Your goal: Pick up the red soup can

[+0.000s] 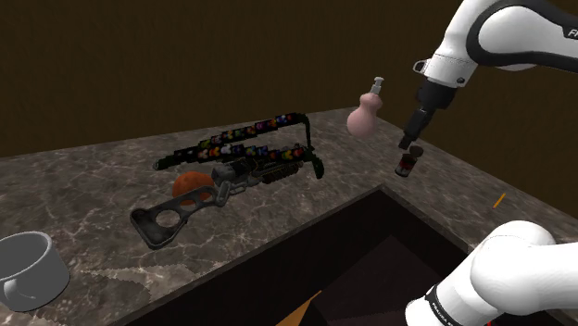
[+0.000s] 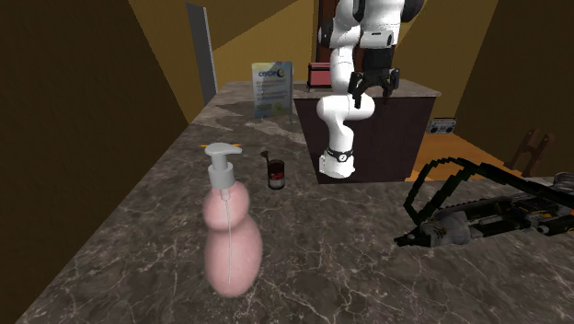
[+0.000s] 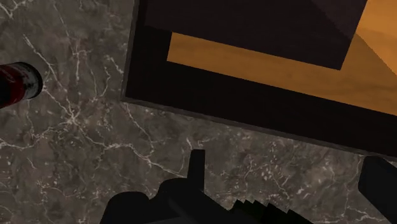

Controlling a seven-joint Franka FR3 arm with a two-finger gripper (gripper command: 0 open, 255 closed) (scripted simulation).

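Where the arm reaches out, a dark brown counter (image 1: 83,176) veined in pale grey spreads wide, broken by a deep rectangular recess (image 1: 370,250) whose bottom shows orange in the wrist view. Dim ochre walls close the room, and the second exterior view adds an orange floor (image 2: 441,166) beyond the stand. The red soup can (image 2: 275,173) stands upright on the counter near the recess's edge, its long axis vertical and its lid facing up. Its wall is dark red with a pale patch of label, and the top has a greyish metal rim. The gripper (image 1: 405,144) sits above the can as the shoulder view sees it. In the wrist view the jaws are spread wide with bare counter between them, and the can lies well off to one side of the fingers. A pink pump bottle (image 1: 366,111), a black toy gun (image 1: 232,167), an orange ball (image 1: 192,182) and a white mug (image 1: 28,269) share the counter
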